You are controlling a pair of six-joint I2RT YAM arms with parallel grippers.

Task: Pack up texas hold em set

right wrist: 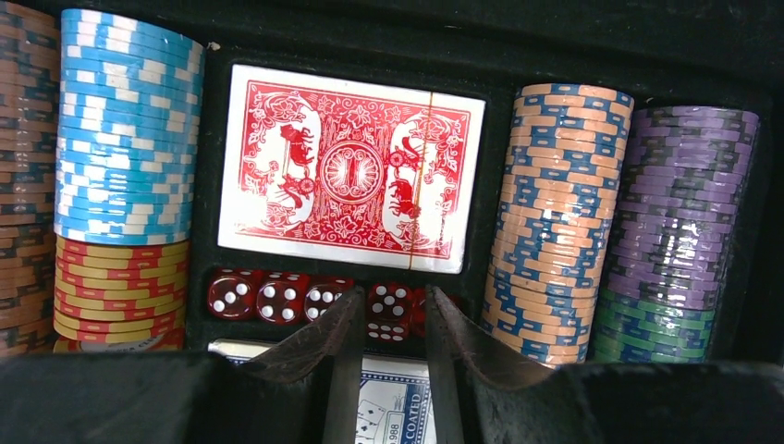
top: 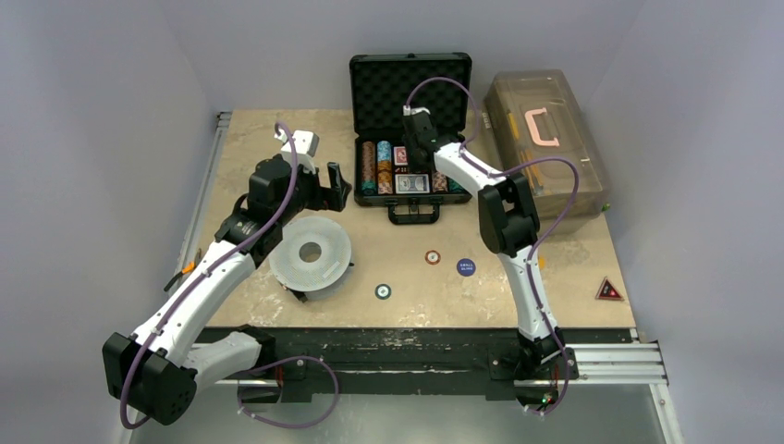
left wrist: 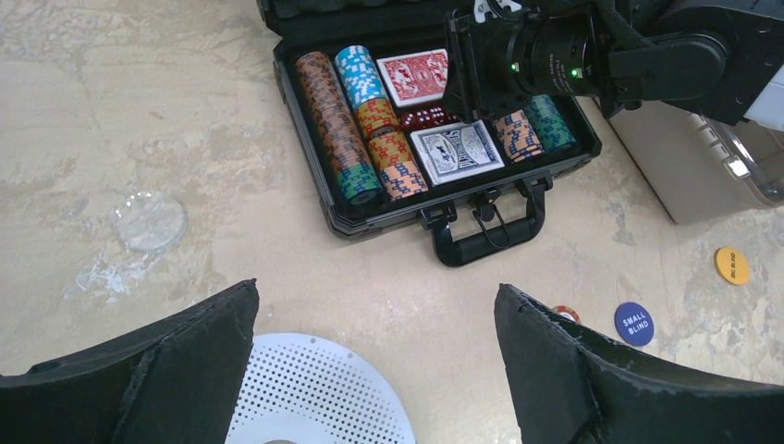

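Note:
The black briefcase [top: 370, 198] lies open at the table's back, its foam lid [top: 411, 83] upright. It holds rows of coloured chips [left wrist: 337, 120], a red deck [right wrist: 349, 168], a blue-backed deck [left wrist: 456, 153] and red dice [right wrist: 268, 298]. My right gripper [top: 416, 153] hovers over the dice row [right wrist: 393, 301], jaws a narrow gap apart with nothing held. My left gripper [top: 328, 188] is wide open and empty above the table to the left of the case [left wrist: 374, 289]. A red-white chip [top: 433, 257], a blue "small blind" button [top: 466, 267], a dark chip [top: 383, 291] and an orange button [left wrist: 732, 265] lie loose.
A grey-white perforated disc [top: 311, 252] lies under the left wrist. A translucent brown toolbox [top: 545, 148] stands right of the case. A red triangle [top: 607, 289] lies at the right edge. A clear round piece [left wrist: 150, 220] lies left of the case.

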